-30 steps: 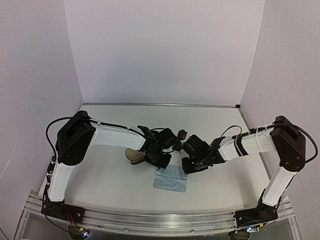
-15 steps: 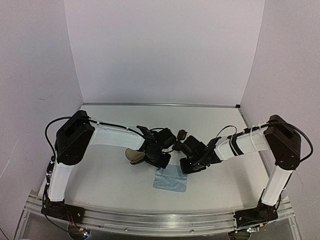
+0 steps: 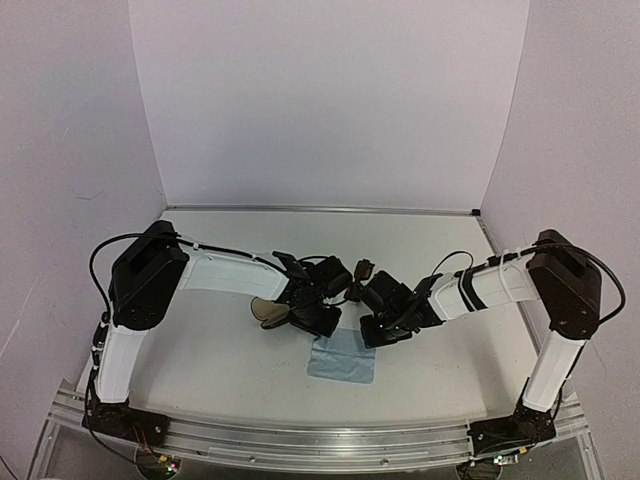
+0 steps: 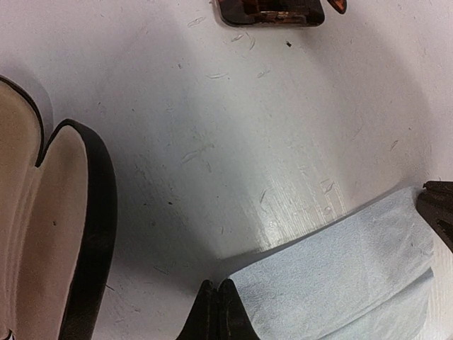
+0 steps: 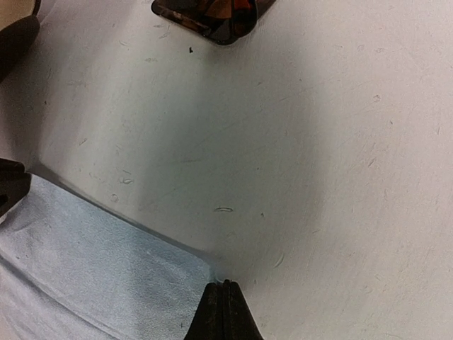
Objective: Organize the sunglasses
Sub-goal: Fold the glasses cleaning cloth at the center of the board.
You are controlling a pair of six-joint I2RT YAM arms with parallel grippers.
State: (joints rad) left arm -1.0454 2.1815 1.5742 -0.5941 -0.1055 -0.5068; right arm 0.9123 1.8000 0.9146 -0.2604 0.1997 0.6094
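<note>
Cloth step: left gripper [image 4: 216, 297] and right gripper [image 5: 225, 294] are both clenched, apparently pinching the blue cloth [image 4: 340, 276] at its 10 and 2 o'clock corners, while the sunglasses [image 4: 269, 10] lie untouched on the table [image 4: 248, 142] at the cloth's 12 o'clock, so next calls for an even two-arm lift.

Sunglasses [image 4: 269, 10] cropped at 12 o'clock edge; open case [image 4: 64, 234] cropped at 9 o'clock; cloth [image 4: 340, 283] cropped at 6 o'clock.

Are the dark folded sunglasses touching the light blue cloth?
Apart. Left wrist view shows bare table between the dark folded sunglasses and the light blue cloth.
</note>
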